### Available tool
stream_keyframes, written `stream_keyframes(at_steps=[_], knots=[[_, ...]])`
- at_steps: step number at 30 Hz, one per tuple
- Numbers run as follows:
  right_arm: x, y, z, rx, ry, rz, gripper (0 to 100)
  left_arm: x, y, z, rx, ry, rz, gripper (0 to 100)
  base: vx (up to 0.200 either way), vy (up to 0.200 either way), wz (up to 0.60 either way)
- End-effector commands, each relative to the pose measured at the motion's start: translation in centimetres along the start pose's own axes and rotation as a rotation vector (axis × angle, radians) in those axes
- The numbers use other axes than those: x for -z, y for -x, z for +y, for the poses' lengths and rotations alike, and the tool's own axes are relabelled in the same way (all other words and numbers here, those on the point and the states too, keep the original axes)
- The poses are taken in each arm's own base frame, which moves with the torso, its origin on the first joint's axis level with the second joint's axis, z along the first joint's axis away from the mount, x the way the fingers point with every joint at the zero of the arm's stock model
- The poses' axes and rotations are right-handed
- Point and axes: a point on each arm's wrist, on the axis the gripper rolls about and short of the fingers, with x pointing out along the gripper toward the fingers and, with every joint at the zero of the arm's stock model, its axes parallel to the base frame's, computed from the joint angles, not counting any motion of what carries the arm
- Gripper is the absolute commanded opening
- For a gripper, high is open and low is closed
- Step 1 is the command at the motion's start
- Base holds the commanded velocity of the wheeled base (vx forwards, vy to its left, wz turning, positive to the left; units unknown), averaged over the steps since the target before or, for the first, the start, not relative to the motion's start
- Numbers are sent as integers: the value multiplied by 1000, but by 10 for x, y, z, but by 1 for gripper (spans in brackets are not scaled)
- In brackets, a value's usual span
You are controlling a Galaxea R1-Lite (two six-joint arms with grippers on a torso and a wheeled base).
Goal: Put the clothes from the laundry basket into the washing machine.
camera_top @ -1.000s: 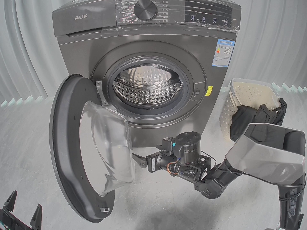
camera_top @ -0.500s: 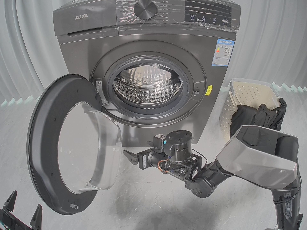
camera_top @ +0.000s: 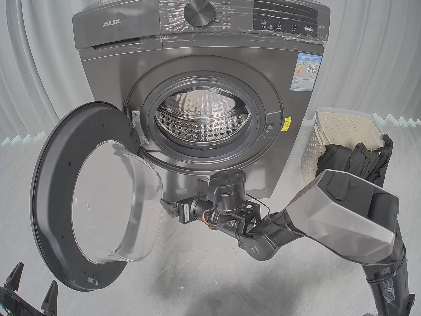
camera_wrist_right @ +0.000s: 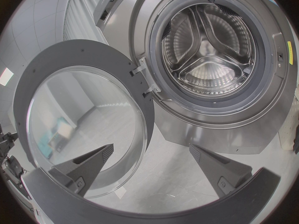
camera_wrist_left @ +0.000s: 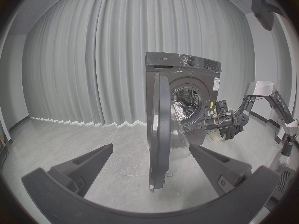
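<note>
Since one second ago the door (camera_top: 57,163) of the washing machine (camera_top: 197,58) has swung further open toward 9 o'clock, and the right gripper (camera_top: 166,207) has followed it the same way. Now this gripper is just beside the door's glass bowl (camera_top: 118,198); whether it touches the glass I cannot tell. Its fingers stand apart with nothing between them (the right wrist view makes this plain). The left gripper (camera_top: 34,281), low at 7 o'clock, also has its fingers apart and holds nothing.

The drum (camera_top: 204,110) is bare — no garment is inside yet. The black clothes (camera_top: 351,159) are bunched in the laundry basket (camera_top: 346,128), at 3 o'clock of the machine, and part of them hangs over its rim. One relation matters for the coming move: the right gripper points toward 9 o'clock, while the clothes lie at 3 o'clock from it, behind its own elbow — so I judge the arm must turn back almost fully. The right arm is much nearer to the basket than the left. The heap shows no clear long axis.
</note>
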Motion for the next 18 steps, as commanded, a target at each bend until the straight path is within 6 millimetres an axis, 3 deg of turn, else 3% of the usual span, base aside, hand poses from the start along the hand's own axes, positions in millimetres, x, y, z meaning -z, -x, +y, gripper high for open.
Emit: stream_keyframes(at_steps=[1, 6, 13, 18], knots=[[12, -18, 7, 15, 0, 13, 100, 5, 0, 0, 0, 0, -1, 100, 0, 0, 0], [17, -26, 17, -5, -1, 4, 100, 5, 0, 0, 0, 0, -1, 100, 0, 0, 0], [10, -24, 12, 3, -43, -19, 100, 5, 0, 0, 0, 2, -1, 100, 0, 0, 0], [-18, 6, 4, 35, -54, -34, 100, 5, 0, 0, 0, 2, -1, 100, 0, 0, 0]])
